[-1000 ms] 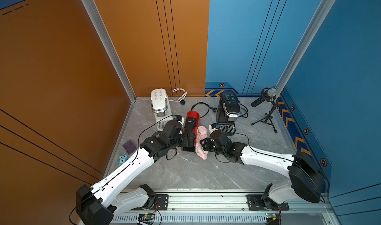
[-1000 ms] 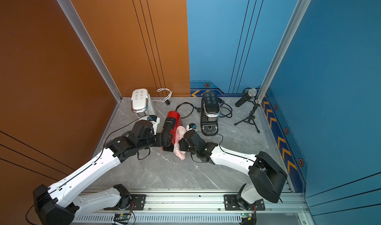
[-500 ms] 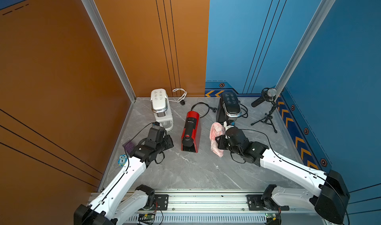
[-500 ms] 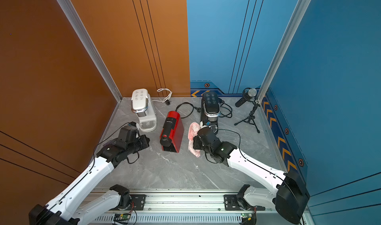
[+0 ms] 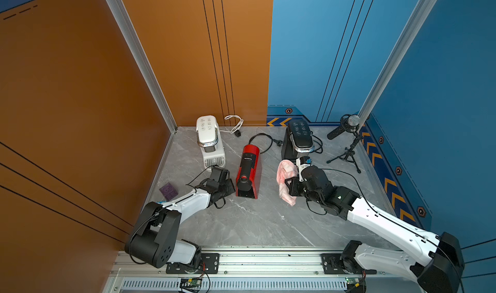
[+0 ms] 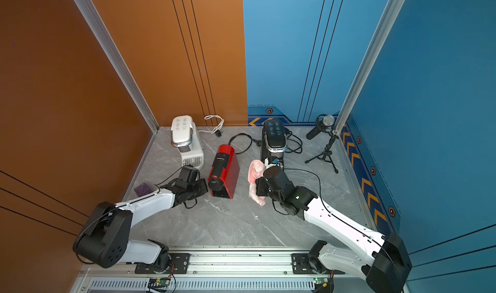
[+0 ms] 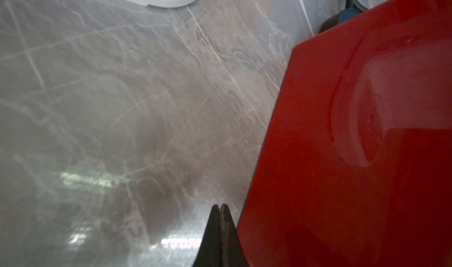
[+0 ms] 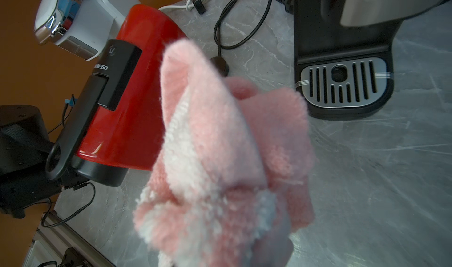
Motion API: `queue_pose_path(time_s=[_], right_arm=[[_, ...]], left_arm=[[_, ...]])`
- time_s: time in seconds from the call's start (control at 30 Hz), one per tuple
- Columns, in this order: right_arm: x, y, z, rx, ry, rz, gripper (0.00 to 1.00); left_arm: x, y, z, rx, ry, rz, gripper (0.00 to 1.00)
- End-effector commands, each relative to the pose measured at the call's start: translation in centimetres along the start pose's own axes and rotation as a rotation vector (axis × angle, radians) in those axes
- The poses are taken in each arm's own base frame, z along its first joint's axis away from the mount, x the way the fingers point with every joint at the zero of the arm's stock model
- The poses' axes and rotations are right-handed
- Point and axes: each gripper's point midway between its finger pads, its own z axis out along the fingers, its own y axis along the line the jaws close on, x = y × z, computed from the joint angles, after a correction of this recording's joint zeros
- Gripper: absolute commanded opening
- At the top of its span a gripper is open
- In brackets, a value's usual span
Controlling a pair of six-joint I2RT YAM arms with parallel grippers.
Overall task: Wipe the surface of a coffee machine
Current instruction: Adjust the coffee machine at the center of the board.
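Left wrist view: left pincer (image 7: 219, 207) closed beside the red coffee machine (image 7: 354, 143), pink cloth (image 5: 284, 170) out of view

Tips pressed together on nothing, the left pincer hangs low over the grey marble worktop (image 7: 110, 106), just beside the glossy red side; whether they touch cannot be told. In a top view the right pincer (image 5: 290, 182) clamps the pink cloth, which hangs bunched between the red coffee machine, standing mid-worktop, and a black coffee machine (image 5: 298, 140), apart from the red one. Farther out sit a white coffee machine (image 5: 209, 140) at the back left, a purple cube (image 5: 168, 191) by the orange wall, and a microphone (image 5: 353, 120) on a tripod near the blue wall.
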Motion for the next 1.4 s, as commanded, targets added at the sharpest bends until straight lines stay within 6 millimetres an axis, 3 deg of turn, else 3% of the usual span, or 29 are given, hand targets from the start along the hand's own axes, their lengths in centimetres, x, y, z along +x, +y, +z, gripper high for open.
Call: queue_pose_path(time_s=[0.0, 0.13, 0.37, 0.7, 0.9, 1.07, 1.17, 1.3, 1.37], right_arm=[[-0.1, -0.9, -0.7, 0.017, -0.001, -0.016, 0.0], [-0.7, -1.6, -0.8, 0.028, -0.01, -0.001, 0.0], [-2.2, -2.7, -1.8, 0.035, -0.046, 0.024, 0.0], [-2.8, -3.2, -2.9, 0.039, -0.063, 0.026, 0.0], [-3.3, -2.4, -3.5, 0.019, -0.062, 0.013, 0.0], [-5.4, 1.0, -3.6, -0.015, -0.077, -0.06, 0.0], [-6.1, 5.1, -3.1, -0.041, -0.078, -0.173, 0.0], [-6.7, 8.6, -0.5, -0.049, -0.025, -0.25, 0.0], [-6.6, 9.2, 1.5, -0.028, 0.001, -0.278, 0.0]], left_arm=[[-0.7, -2.0, 1.5, 0.078, -0.039, 0.0, 0.0], [0.6, -3.0, 2.9, 0.081, -0.016, 0.03, 0.0], [2.4, -3.9, 2.8, 0.075, -0.043, 0.051, 0.0], [5.1, -8.6, 1.8, 0.146, -0.04, 0.14, 0.0], [6.4, -10.5, 1.2, 0.183, -0.035, 0.187, 0.0], [6.8, -9.6, 0.4, 0.175, -0.048, 0.178, 0.0], [6.6, -7.9, -1.0, 0.177, -0.071, 0.153, 0.0], [5.8, -5.8, -3.8, 0.168, -0.106, 0.118, 0.01], [5.1, -5.1, -5.7, 0.155, -0.135, 0.124, 0.08]])
